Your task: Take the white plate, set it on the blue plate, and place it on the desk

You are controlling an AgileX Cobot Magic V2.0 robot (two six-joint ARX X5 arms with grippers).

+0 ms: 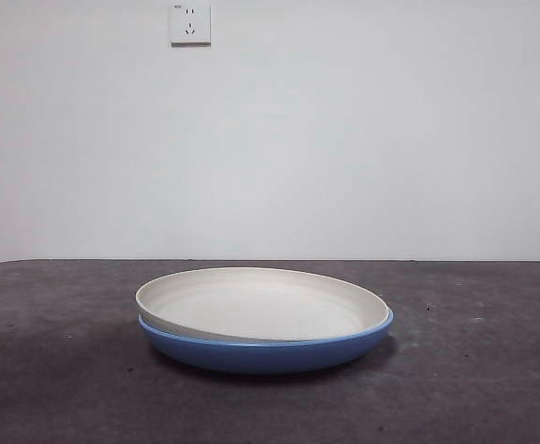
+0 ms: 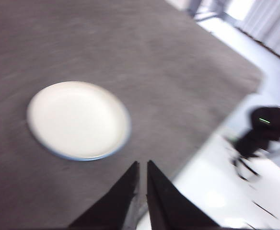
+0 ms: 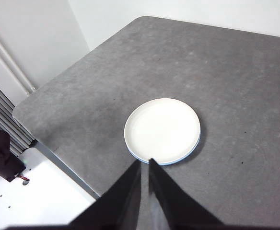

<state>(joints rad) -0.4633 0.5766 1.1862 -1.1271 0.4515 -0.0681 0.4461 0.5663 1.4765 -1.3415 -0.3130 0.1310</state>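
The white plate (image 1: 261, 302) lies inside the blue plate (image 1: 270, 352) on the desk (image 1: 57, 370), sitting slightly off-centre toward the left in the front view. Only a thin blue edge shows around the white plate in the left wrist view (image 2: 78, 120) and the right wrist view (image 3: 162, 130). My left gripper (image 2: 142, 165) is shut and empty, high above the desk and away from the plates. My right gripper (image 3: 145, 163) is shut and empty, high above the desk near the stack's edge. Neither gripper shows in the front view.
A white wall with a socket (image 1: 190, 23) stands behind the desk. The desk edge (image 2: 212, 139) and the white base beside it show in both wrist views. A dark arm part (image 2: 267, 127) stands off the desk.
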